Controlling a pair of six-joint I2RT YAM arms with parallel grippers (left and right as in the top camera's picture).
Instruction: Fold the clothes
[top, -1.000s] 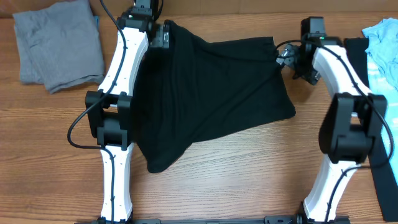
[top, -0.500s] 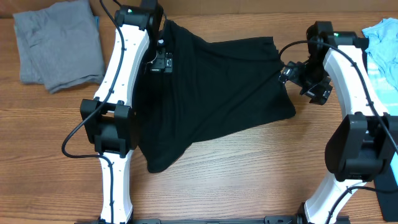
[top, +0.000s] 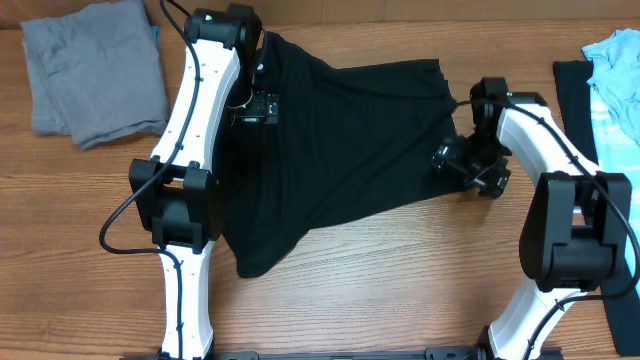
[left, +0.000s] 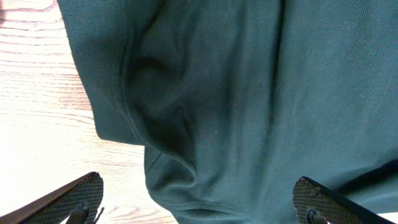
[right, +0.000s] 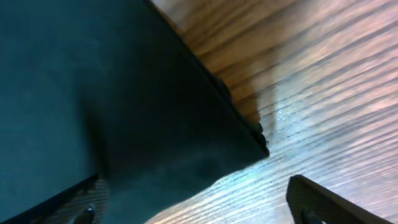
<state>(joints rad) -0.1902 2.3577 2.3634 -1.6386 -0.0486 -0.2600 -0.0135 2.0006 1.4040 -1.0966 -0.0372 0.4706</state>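
Observation:
A black T-shirt lies crumpled on the wooden table between the arms. My left gripper hovers over its upper left part; in the left wrist view its fingers are spread wide over a fold and edge of the dark fabric, holding nothing. My right gripper is at the shirt's right edge; in the right wrist view its fingers are open, straddling the shirt's corner and bare wood. The logo is hidden.
A folded grey garment lies at the far left. A light blue garment and a dark cloth lie at the right edge. Bare wood stretches along the front.
The left gripper left the shirt's top left corner and moved down over the fabric. The right gripper left the top right corner and moved down to the shirt's right edge.

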